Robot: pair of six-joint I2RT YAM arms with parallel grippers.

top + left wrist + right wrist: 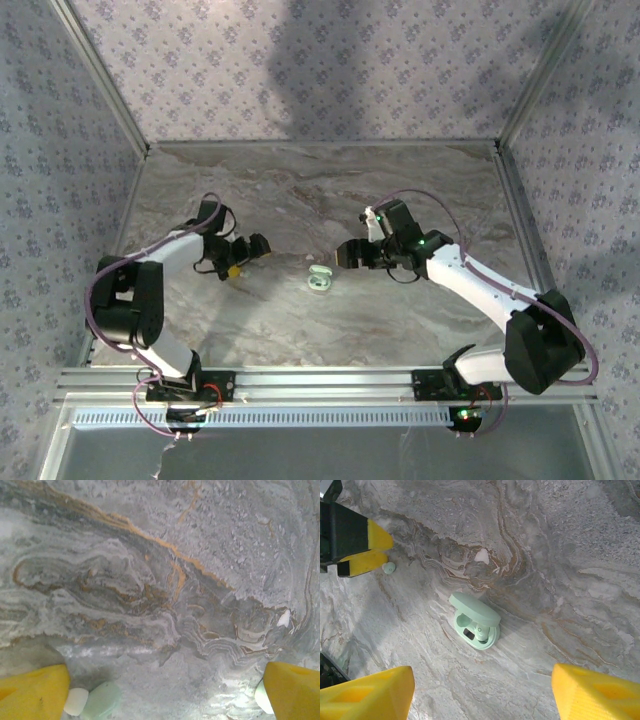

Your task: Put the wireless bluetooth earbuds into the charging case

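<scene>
- The case (475, 622), mint green, lies open on the marble table (300, 190) between the two claws. One well looks dark and empty. The other seems to hold an earbud, though that cannot be made certain.
- The left claw (165, 692) sits low over the marble to the left of the case, its yellow fingers spread to the full and gripping nothing.
- A loose earbud (389, 567) lies on the table just beside the left claw's fingertip. The left wrist view shows pale pieces (76, 701) close to one finger; whether they are one earbud or two cannot be told.
- The right claw (480, 695) is poised just beside the case, facing it, fingers wide apart and empty.
- By this showing the job is half done at best: the loose earbud has yet to be picked up and seated.
- No object lies between the loose earbud and the case. Its tiny size looks the main obstacle.
- Patterned walls (300, 70) close the far side.
</scene>
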